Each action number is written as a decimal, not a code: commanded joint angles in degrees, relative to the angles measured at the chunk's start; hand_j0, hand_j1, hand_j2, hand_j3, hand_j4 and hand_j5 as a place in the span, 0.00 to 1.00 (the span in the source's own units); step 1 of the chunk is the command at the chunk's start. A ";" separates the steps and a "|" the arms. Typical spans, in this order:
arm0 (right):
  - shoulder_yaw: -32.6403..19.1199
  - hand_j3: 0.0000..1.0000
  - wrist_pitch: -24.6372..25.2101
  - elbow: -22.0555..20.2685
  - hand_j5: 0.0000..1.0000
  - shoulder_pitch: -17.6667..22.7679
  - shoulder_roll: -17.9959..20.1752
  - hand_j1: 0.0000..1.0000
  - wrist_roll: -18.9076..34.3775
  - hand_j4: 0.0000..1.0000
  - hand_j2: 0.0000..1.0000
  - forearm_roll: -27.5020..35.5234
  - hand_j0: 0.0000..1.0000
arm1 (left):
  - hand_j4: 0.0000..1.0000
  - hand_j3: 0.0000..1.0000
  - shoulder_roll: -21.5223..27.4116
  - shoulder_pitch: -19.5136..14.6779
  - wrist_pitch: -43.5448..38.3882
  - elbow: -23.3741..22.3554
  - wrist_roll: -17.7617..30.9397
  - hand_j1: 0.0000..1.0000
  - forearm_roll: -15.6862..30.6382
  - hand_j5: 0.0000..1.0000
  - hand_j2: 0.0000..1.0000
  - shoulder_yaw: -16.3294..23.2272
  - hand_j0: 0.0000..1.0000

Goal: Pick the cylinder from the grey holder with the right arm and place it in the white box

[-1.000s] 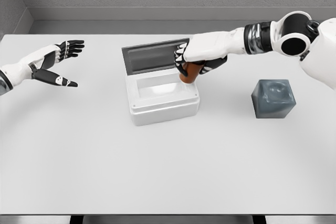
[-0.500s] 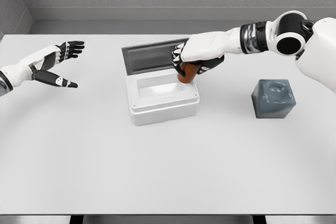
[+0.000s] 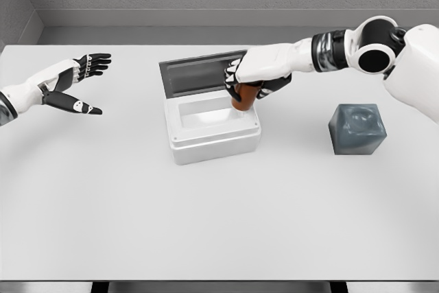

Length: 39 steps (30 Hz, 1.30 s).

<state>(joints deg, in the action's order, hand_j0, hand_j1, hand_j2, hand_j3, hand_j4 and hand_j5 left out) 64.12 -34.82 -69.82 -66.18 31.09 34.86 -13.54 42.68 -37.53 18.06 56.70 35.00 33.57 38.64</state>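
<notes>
Two white, smooth-shelled arms are what I see on my feed. The right robot hand (image 3: pixel 255 77), reaching in from the upper right of the frame, has its black-jointed fingers curled tight around the cylinder (image 3: pixel 243 95), a short, glossy reddish-brown piece with a rounded body. That cylinder sits just above centre, its lower end over the far right corner of the white box (image 3: pixel 214 130); I cannot tell whether it touches the rim. The box is a matte, rounded-edged rectangular shell with a hollow, pale interior, and its dark grey lid (image 3: pixel 197 75), a flat ribbed panel, stands open behind it. At the right of the frame, well apart from the box, I see the grey holder (image 3: pixel 357 128), a blocky, slate-coloured cube with softened corners and a shallow round dimple on top. The left robot hand (image 3: pixel 72 86) hovers at the upper left, fingers spread and holding nothing. Everything rests on a plain, pale bench (image 3: pixel 219 217).
</notes>
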 commanded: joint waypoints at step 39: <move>-15.25 1.00 -0.18 -6.55 1.00 8.61 14.88 1.00 0.14 1.00 1.00 0.09 1.00 | 1.00 1.00 -8.67 -4.13 0.14 1.48 0.00 1.00 -5.09 1.00 1.00 0.65 1.00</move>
<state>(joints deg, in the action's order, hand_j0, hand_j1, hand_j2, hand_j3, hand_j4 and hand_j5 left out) 48.99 -35.17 -76.40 -57.57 45.73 35.03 -13.77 34.76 -41.57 18.08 56.87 35.00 28.37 39.33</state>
